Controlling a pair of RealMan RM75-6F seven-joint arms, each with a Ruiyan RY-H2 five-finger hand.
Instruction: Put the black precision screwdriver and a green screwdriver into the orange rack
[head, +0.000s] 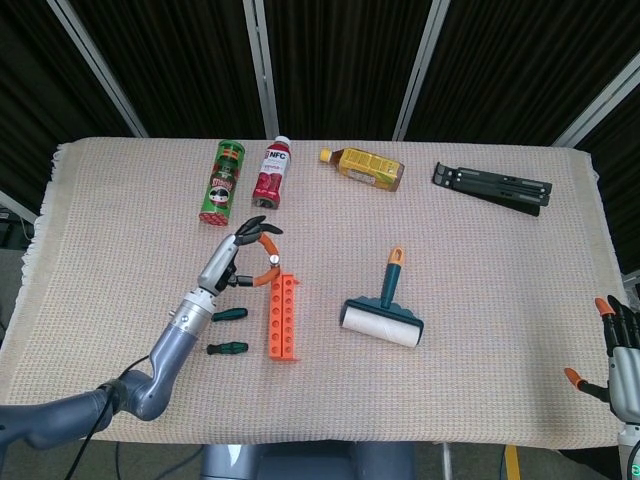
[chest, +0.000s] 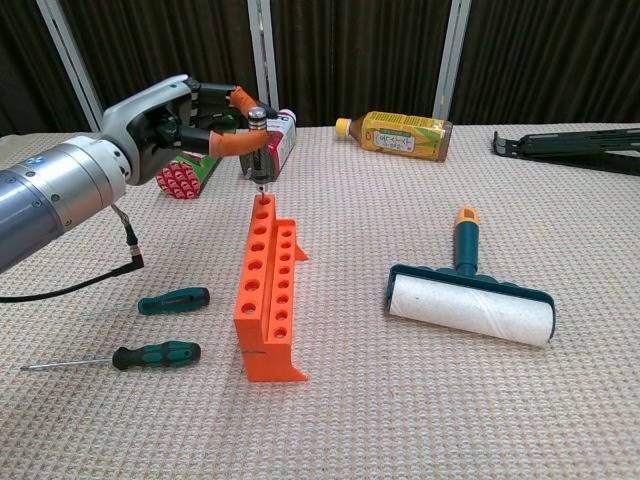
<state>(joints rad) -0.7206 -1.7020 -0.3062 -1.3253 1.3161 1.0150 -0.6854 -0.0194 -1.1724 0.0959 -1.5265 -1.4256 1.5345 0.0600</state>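
My left hand (chest: 185, 118) pinches the black precision screwdriver (chest: 259, 160) upright by its top. The screwdriver's shaft goes down into the far end hole of the orange rack (chest: 268, 290). In the head view the same hand (head: 240, 258) sits just left of the rack's far end (head: 282, 316). Two green screwdrivers lie on the cloth left of the rack: a short one (chest: 173, 299) and a longer one (chest: 155, 355) with a thin bare shaft. My right hand (head: 622, 365) hangs at the table's front right corner, fingers apart, holding nothing.
A lint roller (chest: 470, 300) lies right of the rack. Along the back stand or lie a green chip can (head: 223, 181), a red bottle (head: 272, 172), a yellow tea bottle (head: 366, 168) and a black folding stand (head: 492, 187).
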